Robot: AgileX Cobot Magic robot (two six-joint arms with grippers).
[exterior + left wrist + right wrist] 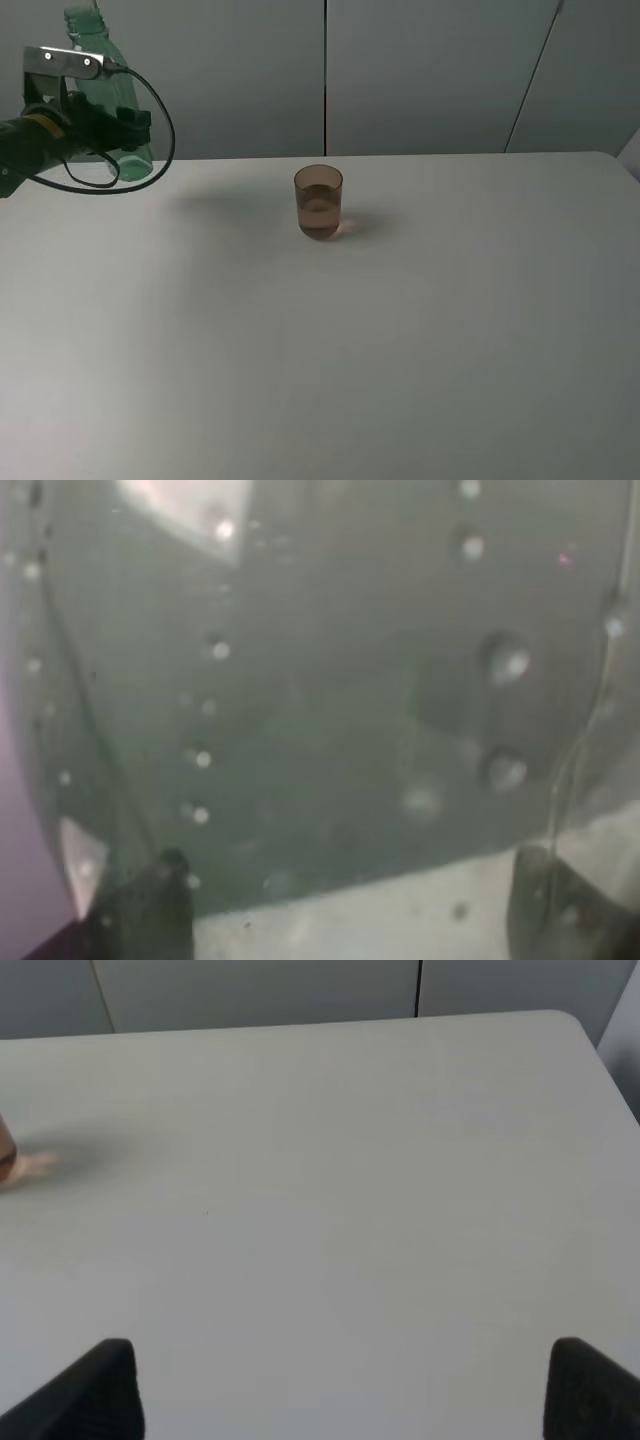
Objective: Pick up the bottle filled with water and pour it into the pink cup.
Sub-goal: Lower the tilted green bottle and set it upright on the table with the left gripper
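Gripping the bottle [120, 95] round its lower body, the left gripper [105, 128] has its jaws pinching it aloft at the far left, neck uppermost and leaning a touch. It is well apart from the pink cup [318, 203], which stands mid-way along the bench [400, 350] and looks part-filled. For a clean pour I'd carry the mouth right over the rim first, then tip slowly; the right gripper [345, 1390] hangs over bare surface, jaws spread wide.
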